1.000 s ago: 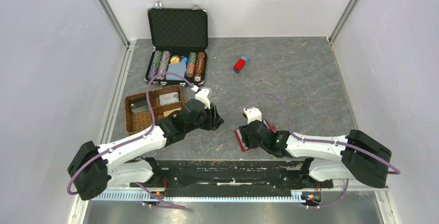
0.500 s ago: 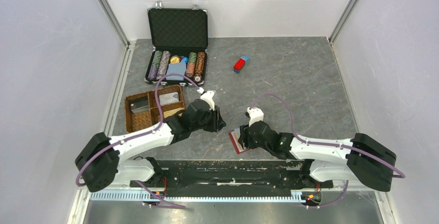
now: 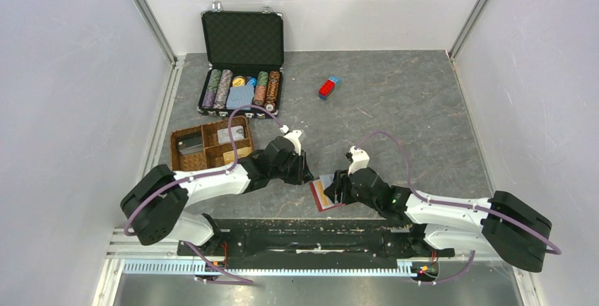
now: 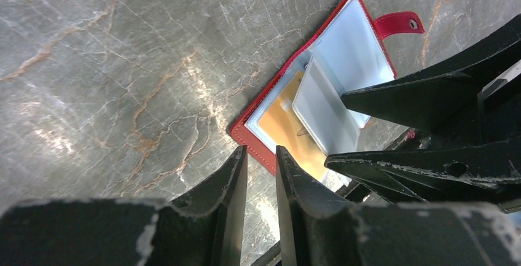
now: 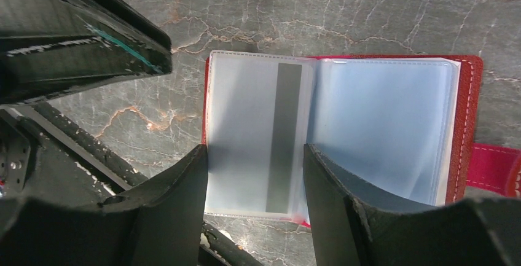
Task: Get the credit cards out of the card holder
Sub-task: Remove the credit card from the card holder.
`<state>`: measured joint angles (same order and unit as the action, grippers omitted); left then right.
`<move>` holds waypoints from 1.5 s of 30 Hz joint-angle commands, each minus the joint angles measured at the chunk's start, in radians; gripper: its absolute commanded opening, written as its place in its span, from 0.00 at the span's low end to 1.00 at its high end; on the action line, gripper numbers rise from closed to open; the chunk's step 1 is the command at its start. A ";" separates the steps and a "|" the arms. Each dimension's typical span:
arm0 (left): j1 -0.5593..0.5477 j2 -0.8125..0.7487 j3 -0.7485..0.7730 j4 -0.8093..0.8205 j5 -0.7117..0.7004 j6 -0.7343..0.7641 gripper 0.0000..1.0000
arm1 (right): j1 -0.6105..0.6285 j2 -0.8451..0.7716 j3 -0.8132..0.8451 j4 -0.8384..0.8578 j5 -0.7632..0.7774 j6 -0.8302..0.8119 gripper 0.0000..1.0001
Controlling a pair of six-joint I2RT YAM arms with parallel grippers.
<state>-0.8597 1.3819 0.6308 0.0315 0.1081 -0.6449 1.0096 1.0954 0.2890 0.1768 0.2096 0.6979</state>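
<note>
Two halves spread: card holder (image 5: 468, 94) flat on desk (image 5: 368, 8), long axis across rt wrist view, tab (image 5: 491, 168) pointing right. L fingers (image 4: 228, 204) slit-wide, empty; R fingers (image 5: 178, 198) half-open astride striped credit card (image 5: 270, 137).

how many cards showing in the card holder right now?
2. An orange card lies flat in the open red card holder. A card with a dark stripe shows on its left page in the right wrist view. More may be hidden underneath.

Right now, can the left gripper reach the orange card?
Probably yes: the holder lies open, the orange card just ahead of the left gripper; the right gripper crowds its far side.
</note>
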 commanded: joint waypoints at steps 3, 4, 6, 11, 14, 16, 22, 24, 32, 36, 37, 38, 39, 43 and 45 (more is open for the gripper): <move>-0.002 0.052 0.030 0.109 0.074 -0.054 0.29 | -0.008 -0.017 -0.016 0.103 -0.037 0.041 0.46; -0.002 0.064 0.036 0.111 0.080 -0.057 0.29 | -0.008 -0.016 -0.021 0.114 -0.043 0.047 0.46; -0.002 0.090 0.047 0.113 0.094 -0.062 0.28 | -0.008 -0.018 -0.029 0.129 -0.046 0.054 0.46; -0.001 0.153 0.071 0.103 0.117 -0.084 0.27 | -0.008 -0.028 -0.038 0.150 -0.053 0.064 0.46; -0.003 0.170 0.068 0.147 0.152 -0.108 0.27 | -0.008 -0.023 -0.035 0.156 -0.060 0.064 0.46; -0.004 0.173 0.061 0.185 0.179 -0.128 0.27 | -0.008 -0.015 -0.033 0.155 -0.066 0.060 0.48; -0.008 0.205 0.062 0.285 0.253 -0.167 0.28 | -0.010 -0.053 0.004 0.034 -0.024 0.024 0.63; -0.015 0.230 0.094 0.268 0.276 -0.155 0.29 | -0.009 -0.074 0.013 -0.003 -0.035 0.019 0.69; -0.051 0.288 0.168 0.267 0.297 -0.143 0.30 | -0.009 -0.209 0.068 -0.234 0.071 -0.034 0.76; -0.061 0.329 0.199 0.272 0.290 -0.139 0.31 | -0.010 -0.281 0.098 -0.315 0.090 -0.065 0.74; -0.062 0.343 0.208 0.272 0.292 -0.138 0.31 | -0.010 -0.298 0.104 -0.320 0.080 -0.077 0.73; -0.064 0.356 0.218 0.272 0.295 -0.141 0.31 | -0.009 -0.310 0.109 -0.327 0.073 -0.086 0.71; -0.064 0.366 0.223 0.272 0.292 -0.144 0.31 | -0.009 -0.321 0.113 -0.337 0.070 -0.089 0.70; -0.065 0.330 0.237 0.190 0.211 -0.121 0.31 | -0.009 -0.335 0.091 -0.329 0.052 -0.099 0.61; -0.065 0.293 0.234 0.141 0.152 -0.112 0.32 | -0.010 -0.336 0.068 -0.312 0.047 -0.097 0.54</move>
<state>-0.9207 1.7390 0.8307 0.2371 0.3550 -0.7696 1.0039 0.7689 0.3607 -0.1410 0.2520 0.6235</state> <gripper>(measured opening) 0.310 0.597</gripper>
